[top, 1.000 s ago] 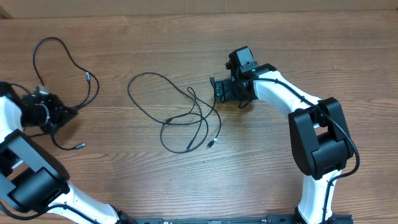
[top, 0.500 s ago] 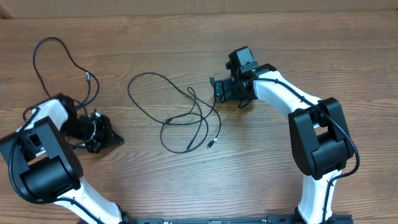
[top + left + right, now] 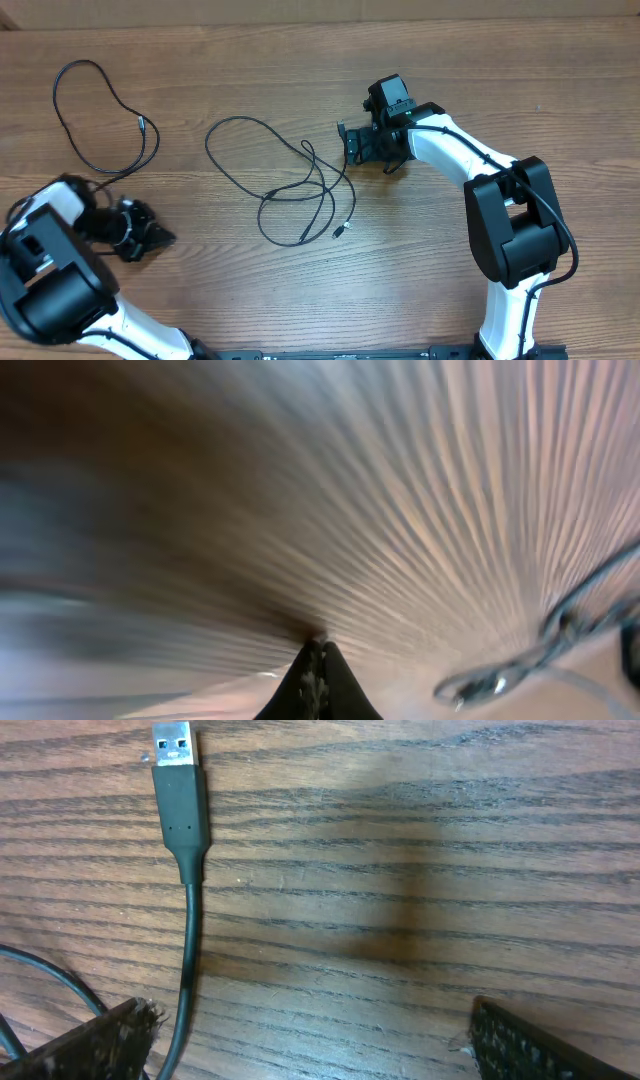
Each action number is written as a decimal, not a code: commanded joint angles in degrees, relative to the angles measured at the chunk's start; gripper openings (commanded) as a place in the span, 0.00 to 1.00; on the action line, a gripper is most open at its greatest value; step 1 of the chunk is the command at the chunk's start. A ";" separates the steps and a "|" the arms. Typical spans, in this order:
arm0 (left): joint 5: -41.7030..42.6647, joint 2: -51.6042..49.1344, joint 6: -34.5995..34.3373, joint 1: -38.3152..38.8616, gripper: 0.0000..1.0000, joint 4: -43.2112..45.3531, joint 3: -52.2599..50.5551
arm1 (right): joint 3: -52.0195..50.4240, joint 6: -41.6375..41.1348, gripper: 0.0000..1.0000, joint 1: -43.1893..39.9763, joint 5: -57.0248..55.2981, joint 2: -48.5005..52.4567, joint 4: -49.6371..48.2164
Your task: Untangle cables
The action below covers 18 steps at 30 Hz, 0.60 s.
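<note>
you see thin black cables (image 3: 237,118) on a brown counter (image 3: 420,280) streaked with darker wood grain. one plug (image 3: 180,800) is black with a silver tip. your right arm (image 3: 455,152) is white with black joints.

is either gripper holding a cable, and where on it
Right gripper open, holding nothing. Left gripper shut; view blurred, cannot tell if it grips the left cable.
</note>
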<state>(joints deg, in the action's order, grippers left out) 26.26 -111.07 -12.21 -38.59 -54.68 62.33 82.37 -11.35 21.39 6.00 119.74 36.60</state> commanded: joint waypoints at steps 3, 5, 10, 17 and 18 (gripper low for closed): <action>-13.22 -1.64 -6.25 -6.16 0.04 10.58 -0.79 | -1.75 -0.55 1.00 -0.24 0.87 1.25 0.31; -16.44 -1.64 -6.64 -7.32 0.04 13.42 -0.76 | -1.75 -0.52 1.00 -0.24 -0.22 1.25 0.52; -30.38 -1.64 -12.28 -9.07 0.04 18.36 -0.76 | -1.75 -0.59 1.00 -0.22 -0.79 1.25 -0.20; -27.04 -1.64 -13.46 -9.20 0.04 25.49 -0.66 | -1.75 -0.59 1.00 -0.11 1.09 1.25 -0.57; -25.70 -1.64 -13.51 -8.96 0.05 25.81 -0.66 | -1.75 -0.57 1.00 -0.13 1.09 1.25 -0.57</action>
<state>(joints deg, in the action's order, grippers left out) 3.77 -108.77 -24.14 -47.11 -29.12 64.16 82.37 -11.57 21.39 5.76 119.74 36.21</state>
